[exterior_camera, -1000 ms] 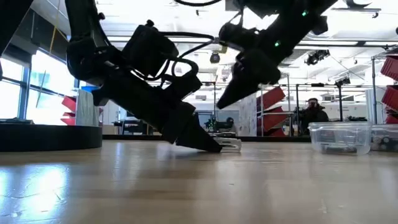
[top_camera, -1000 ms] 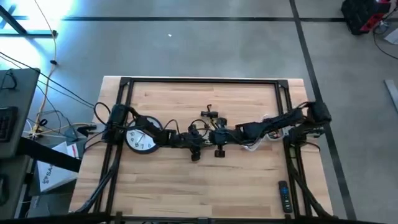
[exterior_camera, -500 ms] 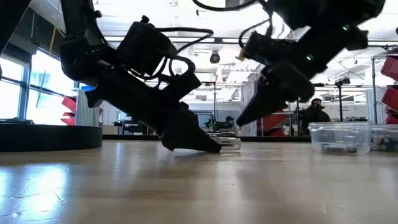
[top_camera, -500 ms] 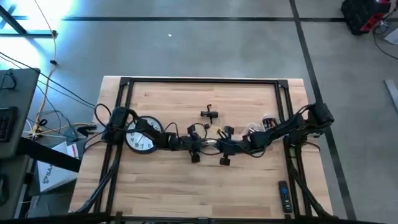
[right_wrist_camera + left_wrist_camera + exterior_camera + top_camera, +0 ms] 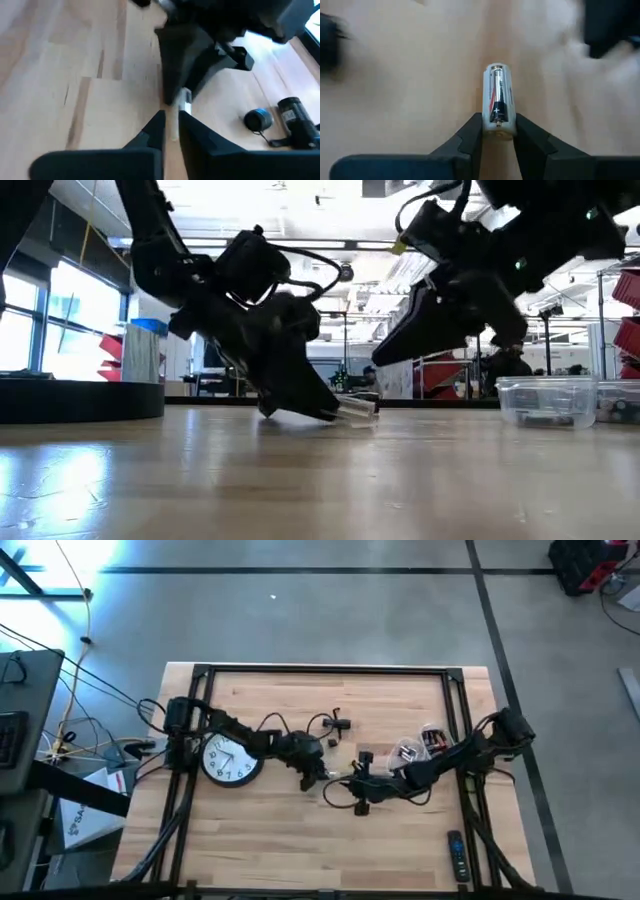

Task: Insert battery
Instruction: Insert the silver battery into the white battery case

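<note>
White holder with battery in it pinched at one end by left gripper (image 5: 498, 131), tip low over mid-table (image 5: 400, 840) — right gripper (image 5: 171, 125) just beside it, fingers nearly closed, nothing held, clock (image 5: 230, 758) near left edge

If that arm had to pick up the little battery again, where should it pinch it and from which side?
Best around the white holder it sits in, much as now: the left gripper has a finger on each side of the holder, near one end. The battery lies lengthwise, pointing away from the fingers, so I'd come in along its length and close across the narrow width. That leaves the far end free, probably useful for inserting.
</note>
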Controlling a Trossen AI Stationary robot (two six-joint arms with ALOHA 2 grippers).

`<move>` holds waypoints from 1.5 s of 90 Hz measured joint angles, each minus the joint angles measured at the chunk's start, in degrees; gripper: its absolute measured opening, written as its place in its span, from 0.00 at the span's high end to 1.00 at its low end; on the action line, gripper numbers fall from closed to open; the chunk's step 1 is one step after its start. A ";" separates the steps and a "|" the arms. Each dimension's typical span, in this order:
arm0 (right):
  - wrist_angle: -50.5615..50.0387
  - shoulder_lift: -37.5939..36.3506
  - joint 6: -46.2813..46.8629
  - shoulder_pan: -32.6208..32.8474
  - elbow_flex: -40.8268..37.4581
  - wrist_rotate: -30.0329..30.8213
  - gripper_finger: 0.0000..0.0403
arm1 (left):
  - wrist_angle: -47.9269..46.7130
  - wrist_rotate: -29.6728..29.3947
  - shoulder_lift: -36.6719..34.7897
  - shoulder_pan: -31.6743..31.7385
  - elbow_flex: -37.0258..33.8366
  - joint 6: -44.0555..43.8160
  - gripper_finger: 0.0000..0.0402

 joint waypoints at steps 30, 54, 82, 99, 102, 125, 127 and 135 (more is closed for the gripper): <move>13.03 7.35 -1.75 -0.37 0.00 1.81 0.60 | -1.40 15.41 -0.15 4.32 0.15 -5.45 0.83; 13.18 7.35 -3.12 -0.37 0.00 3.90 0.56 | 0.91 21.51 0.02 6.75 0.07 -10.12 0.83; 15.16 7.35 -5.11 -1.39 0.02 3.74 0.56 | 6.17 20.79 0.13 6.21 -0.04 -16.18 0.83; 15.03 7.35 -4.03 -1.97 0.02 3.59 0.61 | 8.04 20.57 0.13 6.22 -0.07 -17.16 0.83; 14.86 7.35 -4.01 -1.99 0.02 3.56 0.63 | 8.56 20.57 0.15 6.22 -0.07 -17.27 0.83; 14.65 7.35 -3.48 -1.97 0.02 3.28 0.75 | 9.88 20.47 0.21 6.20 -0.07 -17.81 0.83; 14.63 7.35 -3.38 -1.97 0.02 3.26 0.76 | 9.89 20.45 0.20 6.20 -0.07 -17.80 0.83; 14.45 7.35 -3.18 -1.97 0.02 3.24 0.79 | 10.05 20.32 0.22 6.18 -0.07 -16.78 0.83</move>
